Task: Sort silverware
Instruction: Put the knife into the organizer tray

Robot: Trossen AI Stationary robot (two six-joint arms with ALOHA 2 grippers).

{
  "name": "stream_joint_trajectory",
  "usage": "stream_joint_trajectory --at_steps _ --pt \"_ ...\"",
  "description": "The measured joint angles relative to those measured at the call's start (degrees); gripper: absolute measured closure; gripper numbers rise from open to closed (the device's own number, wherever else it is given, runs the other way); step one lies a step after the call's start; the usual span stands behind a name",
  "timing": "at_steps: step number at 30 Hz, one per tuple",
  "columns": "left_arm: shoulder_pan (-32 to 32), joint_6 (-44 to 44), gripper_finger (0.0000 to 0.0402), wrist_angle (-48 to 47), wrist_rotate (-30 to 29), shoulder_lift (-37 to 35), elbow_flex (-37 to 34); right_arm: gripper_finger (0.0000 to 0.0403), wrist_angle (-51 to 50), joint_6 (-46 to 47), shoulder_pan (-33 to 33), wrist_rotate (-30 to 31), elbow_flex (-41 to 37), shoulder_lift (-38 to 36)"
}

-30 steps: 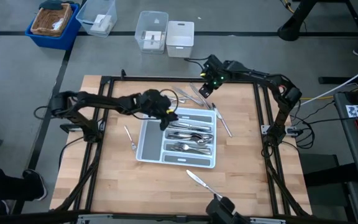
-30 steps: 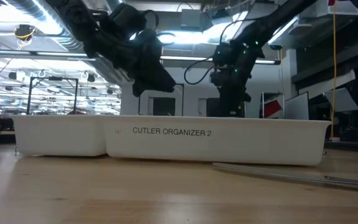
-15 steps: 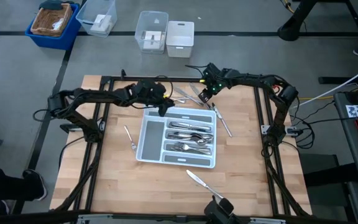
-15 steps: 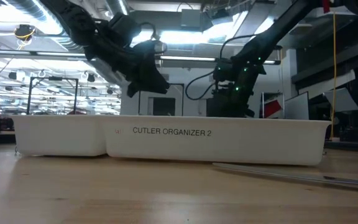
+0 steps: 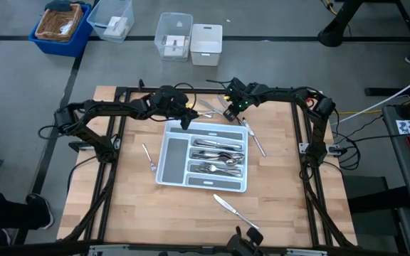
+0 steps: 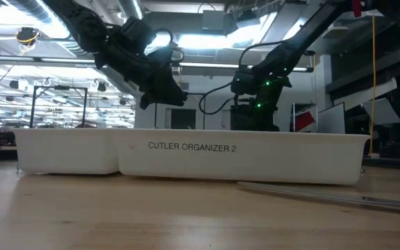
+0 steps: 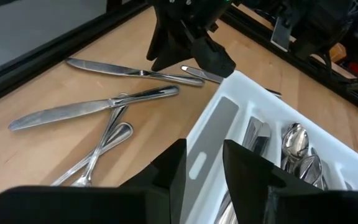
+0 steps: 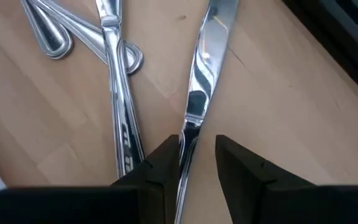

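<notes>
Cutlery lies scattered, so read your table from the left: a lone fork point(image 5: 149, 157) sits on bare wood beside the white tray point(image 5: 171, 174). Your left gripper point(image 5: 185, 119) hangs over the tray's far corner, fingers point(image 7: 250, 177) parted and holding nothing, likely free for another pick. Sorted silverware point(image 5: 218, 155) lies in the tray's middle compartments. Further right, your right gripper point(image 5: 228, 112) is low over the loose pile point(image 5: 216, 109) behind the tray, its spread fingers point(image 8: 244, 165) straddling a knife point(image 8: 202, 81), not yet clenched. One knife point(image 5: 232, 208) waits near the front edge.
</notes>
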Motion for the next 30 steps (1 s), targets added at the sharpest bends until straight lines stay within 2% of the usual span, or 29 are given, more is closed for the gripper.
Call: stream_joint_trajectory --at_steps 13,30 --pt "0.0 0.0 0.0306 0.0 0.0 0.0 0.0 0.0297 -0.4 0.4 1.7 1.5 0.0 0.1" --pt "0.0 -0.1 0.0306 -0.4 0.0 0.0 0.0 0.0301 -2.1 1.2 1.8 3.1 0.3 4.8"
